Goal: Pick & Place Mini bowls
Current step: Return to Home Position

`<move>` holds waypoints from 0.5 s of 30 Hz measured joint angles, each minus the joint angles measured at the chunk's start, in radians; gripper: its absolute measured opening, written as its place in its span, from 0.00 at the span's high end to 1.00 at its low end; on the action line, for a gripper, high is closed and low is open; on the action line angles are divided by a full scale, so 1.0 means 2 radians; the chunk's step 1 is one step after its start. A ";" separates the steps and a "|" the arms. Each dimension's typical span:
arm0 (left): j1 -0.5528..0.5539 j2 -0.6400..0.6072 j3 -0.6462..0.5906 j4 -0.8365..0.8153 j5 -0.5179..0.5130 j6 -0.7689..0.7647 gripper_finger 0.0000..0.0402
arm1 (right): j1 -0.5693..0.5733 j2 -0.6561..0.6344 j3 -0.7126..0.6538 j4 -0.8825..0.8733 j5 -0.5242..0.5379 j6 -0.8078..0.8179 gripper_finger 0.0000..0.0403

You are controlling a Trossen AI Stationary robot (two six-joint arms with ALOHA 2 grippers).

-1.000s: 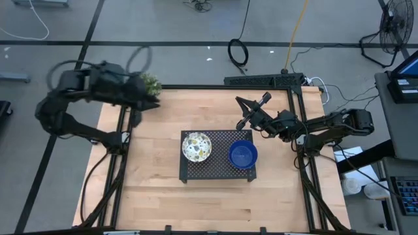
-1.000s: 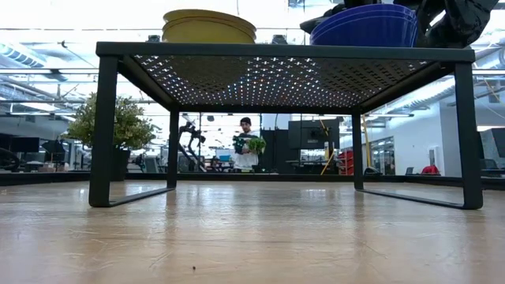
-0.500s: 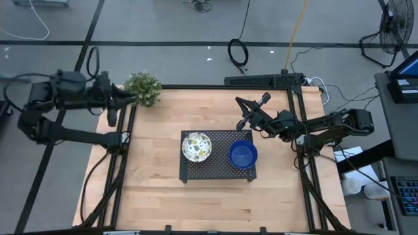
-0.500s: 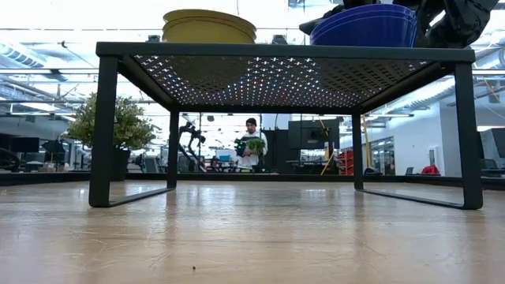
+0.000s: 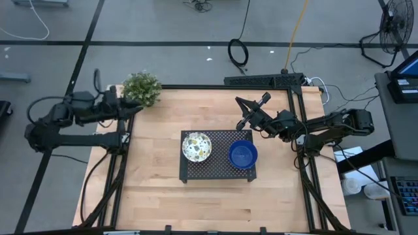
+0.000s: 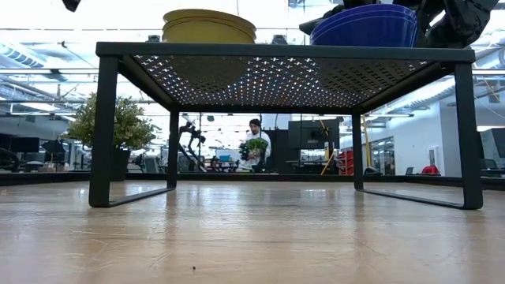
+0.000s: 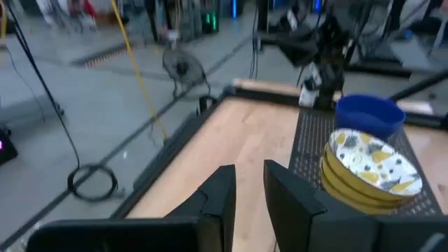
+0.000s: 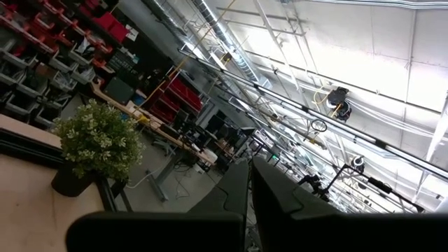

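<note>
Both bowl stacks are on the black perforated shelf at mid-bench. The white stack takes its left half and the blue stack its right half, close side by side. They don't touch.

The left hand is at the bench's back-left corner, just beside the plant and well apart from the shelf. Its fingers are a little apart with nothing between them. From this hand the bowls lie forward and toward its right, across open bench. The left wrist view looks straight down that line, with the white stack nearer and the blue one behind it.

The right hand is just behind the shelf's back-right corner, near the blue stack but not touching it. Its fingers are together, or near enough, and empty. Its wrist view shows ceiling and the plant across the bench, so it is tipped up and aimed away from the bowls.

- **Key relation:** the right arm is much nearer the bowls, and the blue stack lies in front of it and below its line of aim. The left arm has no bowl within reach of a small move.
- **Long axis:** the bowls are round, so they have no axis to align with. The shelf's long axis runs left to right, and the two stacks line up along it.
- **Stage:** placing looks done to me, and what's left is parking the arms.
- **Risk:** on the right side only. Any drop or forward swing of that hand could clip the blue stack's rim. Going up and back first would be the safe way out.
</note>
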 joint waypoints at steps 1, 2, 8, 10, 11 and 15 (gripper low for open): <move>0.000 -0.016 -0.013 0.013 -0.001 0.003 0.81 | 0.000 0.000 0.000 0.000 0.000 0.000 0.98; 0.000 -0.032 -0.026 0.029 -0.005 0.005 0.81 | 0.000 0.000 0.000 0.000 0.000 0.000 0.98; 0.000 -0.120 -0.117 0.117 -0.046 0.014 0.81 | 0.000 0.000 0.000 0.000 0.000 0.000 0.98; 0.000 -0.138 -0.153 0.148 -0.062 0.013 0.81 | 0.000 0.000 0.000 0.000 0.000 0.000 0.98; 0.000 -0.142 -0.173 0.168 -0.068 0.014 0.81 | 0.000 0.000 0.000 0.000 0.000 0.000 0.98; 0.000 -0.143 -0.244 0.250 -0.078 0.015 0.81 | 0.000 0.000 0.000 0.001 0.000 0.000 0.98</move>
